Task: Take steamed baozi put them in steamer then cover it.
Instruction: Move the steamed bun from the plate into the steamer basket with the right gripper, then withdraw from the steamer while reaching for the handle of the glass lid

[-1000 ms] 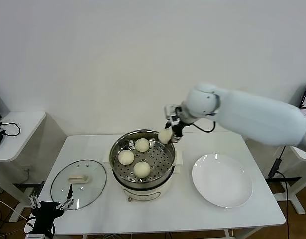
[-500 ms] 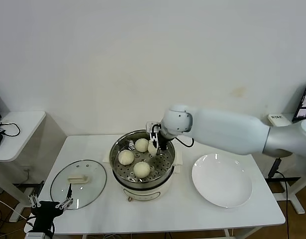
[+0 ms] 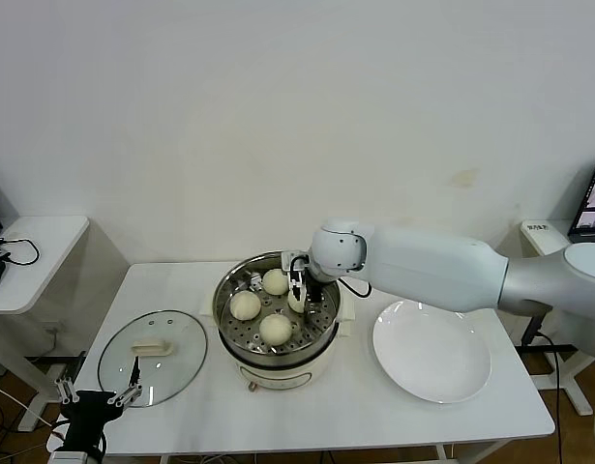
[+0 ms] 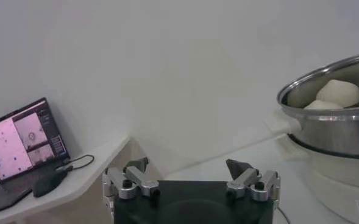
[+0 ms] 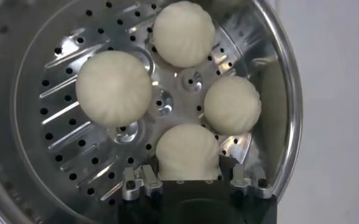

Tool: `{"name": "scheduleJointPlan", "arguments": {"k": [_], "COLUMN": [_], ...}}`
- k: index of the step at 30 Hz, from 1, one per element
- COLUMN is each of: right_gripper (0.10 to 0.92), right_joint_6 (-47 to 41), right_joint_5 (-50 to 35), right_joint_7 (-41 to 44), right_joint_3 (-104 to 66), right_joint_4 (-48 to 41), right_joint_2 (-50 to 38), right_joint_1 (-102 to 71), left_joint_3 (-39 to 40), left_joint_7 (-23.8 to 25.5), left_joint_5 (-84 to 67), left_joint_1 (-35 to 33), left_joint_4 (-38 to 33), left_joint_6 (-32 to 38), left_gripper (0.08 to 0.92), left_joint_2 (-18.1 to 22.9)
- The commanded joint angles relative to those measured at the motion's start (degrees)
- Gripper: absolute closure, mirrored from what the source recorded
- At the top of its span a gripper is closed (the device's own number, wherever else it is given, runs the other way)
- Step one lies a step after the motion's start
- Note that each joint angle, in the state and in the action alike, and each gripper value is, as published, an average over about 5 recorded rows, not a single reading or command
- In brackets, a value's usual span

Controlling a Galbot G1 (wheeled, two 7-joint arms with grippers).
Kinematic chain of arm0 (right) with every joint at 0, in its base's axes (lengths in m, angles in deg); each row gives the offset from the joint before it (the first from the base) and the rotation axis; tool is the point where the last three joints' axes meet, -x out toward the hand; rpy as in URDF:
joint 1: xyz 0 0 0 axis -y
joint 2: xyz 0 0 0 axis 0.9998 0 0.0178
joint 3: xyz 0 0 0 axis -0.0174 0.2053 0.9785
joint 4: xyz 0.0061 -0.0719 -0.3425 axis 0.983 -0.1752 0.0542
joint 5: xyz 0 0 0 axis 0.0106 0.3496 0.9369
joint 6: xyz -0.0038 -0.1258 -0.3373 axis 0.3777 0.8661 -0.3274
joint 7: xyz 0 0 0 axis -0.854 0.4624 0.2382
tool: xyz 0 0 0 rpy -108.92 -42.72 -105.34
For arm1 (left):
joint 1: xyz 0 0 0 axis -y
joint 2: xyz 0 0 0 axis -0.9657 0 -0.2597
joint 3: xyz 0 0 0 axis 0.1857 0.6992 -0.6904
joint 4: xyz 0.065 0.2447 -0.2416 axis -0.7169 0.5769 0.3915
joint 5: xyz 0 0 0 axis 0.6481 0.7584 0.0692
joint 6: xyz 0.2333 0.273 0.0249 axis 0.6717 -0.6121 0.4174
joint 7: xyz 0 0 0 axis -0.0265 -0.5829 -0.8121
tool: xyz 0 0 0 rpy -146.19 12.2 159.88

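Several cream-white baozi lie in the shiny steel steamer [image 3: 220, 302], which sits in its cream pot base. My right gripper [image 3: 298, 286] reaches down inside the basket at its right side. In the right wrist view the right gripper [image 5: 191, 173] stands open around one baozi [image 5: 186, 151] that rests on the perforated floor [image 5: 63, 140], with a small gap at each finger. Three other baozi [image 5: 113, 88] lie beyond it. The glass cover [image 3: 176, 362] lies flat on the table left of the steamer. My left gripper [image 3: 99, 398] is parked open at the table's front left corner.
A flat white plate [image 3: 431, 350] lies bare to the right of the steamer. A side table with a laptop [image 4: 21, 140] and cables stands to the left. From the left wrist view the steamer's wall [image 4: 331, 128] rises nearby.
My right arm carried the baozi from above the steamer's right rim down into the basket. Its jaws then spread, and the baozi now rests on the floor. The left arm stayed still.
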Motion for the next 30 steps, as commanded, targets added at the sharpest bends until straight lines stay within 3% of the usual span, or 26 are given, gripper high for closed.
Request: {"name": "scheduleJointPlan", "arguments": {"k": [1, 9, 16, 20, 24, 30], "right_gripper": [0.226, 0.203, 0.203, 0.202, 0.203, 0.203], "right_joint_6": [-0.37, -0.25, 4.75, 11.56, 18.22, 28.21], "right_joint_5": [-0.38, -2.81, -12.86, -12.44, -9.47, -1.46], "right_joint_7": [0.35, -0.88, -24.26, -35.27, -40.50, -40.97], "right_joint_3": [-1.62, -6.45, -13.01, -22.48, -41.10, -78.02], "right_joint_4": [2.54, 11.52, 22.13, 26.61, 30.49, 33.23], "right_joint_2": [-1.85, -11.70, -23.57, -30.86, -35.92, -31.79], "right_joint_1": [1.74, 6.14, -2.76, -15.78, -36.99, -73.24], "left_joint_3": [-0.07, -0.04, 0.05, 0.21, 0.42, 0.34], "left_joint_7": [0.00, -0.02, -0.16, -0.29, -0.37, -0.27], "left_joint_5": [0.01, -0.17, -0.26, -0.16, 0.21, 1.73], "left_joint_1": [-0.01, 0.20, 0.65, 0.81, 1.23, 2.42], "left_joint_4": [-0.08, -0.16, 0.07, 0.39, 1.05, 2.79], "left_joint_6": [-0.02, -0.02, 0.19, 0.97, 1.72, 3.57], "left_gripper": [0.177, 0.177, 0.177, 0.177, 0.177, 0.177], "left_joint_2": [-0.04, -0.29, -0.45, -0.33, -0.08, 0.21]}}
